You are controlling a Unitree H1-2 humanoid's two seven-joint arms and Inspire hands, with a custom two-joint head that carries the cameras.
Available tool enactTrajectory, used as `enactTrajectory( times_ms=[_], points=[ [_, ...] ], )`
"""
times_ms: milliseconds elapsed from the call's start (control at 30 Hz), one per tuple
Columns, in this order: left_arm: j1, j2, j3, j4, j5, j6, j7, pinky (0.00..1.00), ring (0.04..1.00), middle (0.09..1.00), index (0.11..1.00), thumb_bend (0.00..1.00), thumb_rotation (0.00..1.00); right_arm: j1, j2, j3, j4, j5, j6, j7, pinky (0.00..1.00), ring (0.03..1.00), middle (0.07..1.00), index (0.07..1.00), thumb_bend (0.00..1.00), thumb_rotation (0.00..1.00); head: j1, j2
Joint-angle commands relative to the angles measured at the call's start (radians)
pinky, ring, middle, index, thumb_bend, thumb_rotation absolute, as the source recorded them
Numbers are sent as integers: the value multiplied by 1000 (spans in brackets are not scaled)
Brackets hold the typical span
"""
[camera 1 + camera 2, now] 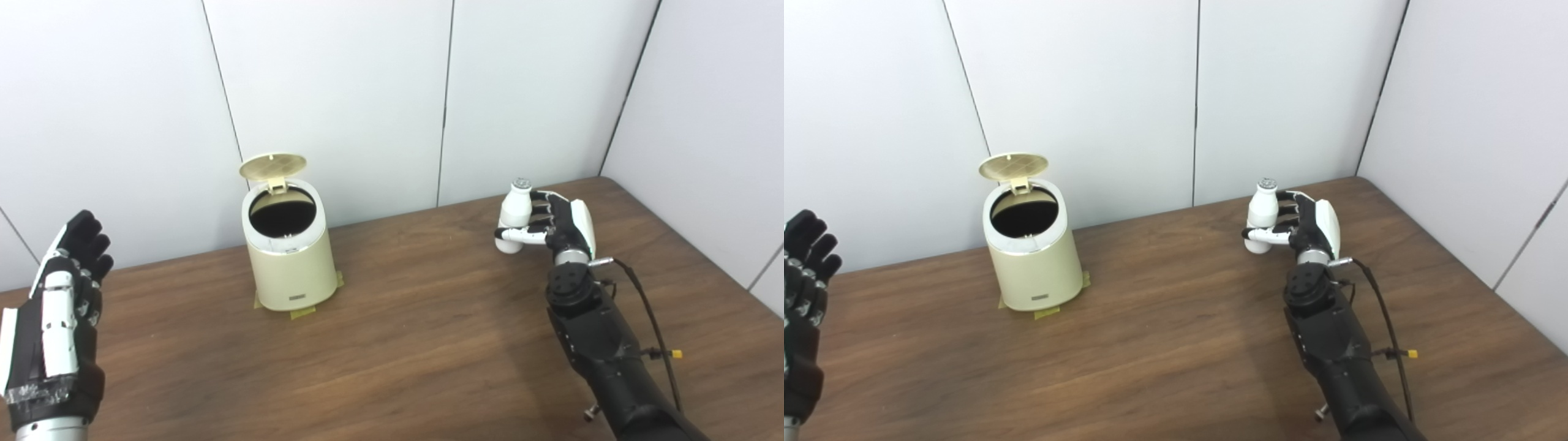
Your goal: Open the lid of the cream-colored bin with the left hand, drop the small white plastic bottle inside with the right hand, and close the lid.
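The cream-colored bin (293, 269) stands left of the table's middle, its round lid (273, 165) tipped up and back, showing the dark inside. A small white plastic bottle (513, 215) stands upright at the right, with my right hand (560, 226) part open around it from its right side, thumb across its lower front. Whether its base touches the wood I cannot tell. My left hand (61, 312) is raised at the far left, well clear of the bin, palm empty and fingers apart.
The brown wooden table (416, 343) ends at white wall panels behind and to the right. Yellow tape tabs (302, 312) stick out under the bin's base. A black cable (649, 318) runs along my right forearm.
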Motion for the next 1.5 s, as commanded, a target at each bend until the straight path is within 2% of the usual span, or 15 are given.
enactTrajectory(
  times_ms=[0,67,167,400,533,633,667,700,733,767,833,900,933,1133,1467],
  points=[
    [-32,5,-3,-39,4,-12,-5,990,960,955,950,137,946,-58,-31,-4,-20,-3,-32,-9,420,542,626,727,870,92,0,1],
    [-32,3,-2,-40,3,-7,-3,997,962,955,951,142,947,-55,-29,-5,-19,-1,-44,-12,469,590,662,723,868,79,0,1],
    [-31,6,-1,-37,1,-15,-7,994,960,953,950,144,948,-48,-25,-2,-24,-7,-71,-23,484,603,670,710,878,79,-1,1],
    [-30,6,-2,-40,3,-12,-7,987,959,953,946,140,951,-46,-22,2,-19,-13,-91,-33,445,560,628,697,872,109,0,2],
    [-30,9,-1,-38,-2,-16,-11,998,963,956,948,147,950,-42,-20,4,-27,-16,-87,-34,523,619,665,683,843,77,0,2],
    [-29,8,-2,-38,1,-20,-10,988,958,951,944,146,944,-38,-20,8,-25,-25,-104,-48,566,642,668,627,805,27,0,4],
    [-29,7,-1,-38,1,-19,-9,989,958,950,943,145,944,-37,-20,9,-21,-29,-116,-58,574,643,658,560,665,76,0,4],
    [-28,7,-1,-39,1,-17,-9,991,958,950,943,149,944,-36,-20,9,-14,-31,-129,-69,590,648,645,517,578,104,0,4],
    [-28,7,-1,-40,1,-15,-8,995,961,952,944,151,945,-36,-20,10,-7,-32,-142,-78,595,651,638,501,548,113,0,6],
    [-28,7,-1,-41,1,-14,-7,996,961,952,945,151,945,-36,-20,10,-1,-35,-148,-88,586,646,631,493,533,117,0,6],
    [-29,7,-1,-43,2,-10,-7,989,959,952,944,159,948,-35,-19,7,2,-32,-152,-97,502,589,604,485,519,118,0,6],
    [-30,5,-1,-47,3,0,-4,991,958,950,943,169,945,-35,-18,4,2,-26,-155,-100,431,520,544,463,522,24,0,6],
    [-30,6,-2,-48,4,0,-4,990,958,951,946,170,943,-34,-18,3,2,-24,-155,-99,418,509,535,461,523,12,0,6],
    [-30,7,-1,-47,-2,-6,-8,995,959,949,940,157,937,-33,-17,2,0,-24,-160,-100,447,533,533,453,522,0,0,8],
    [-30,6,-3,-48,4,-2,-6,972,954,951,946,151,919,-33,-14,-3,-9,-23,-148,-98,412,498,527,457,524,0,0,9]
  ],
)
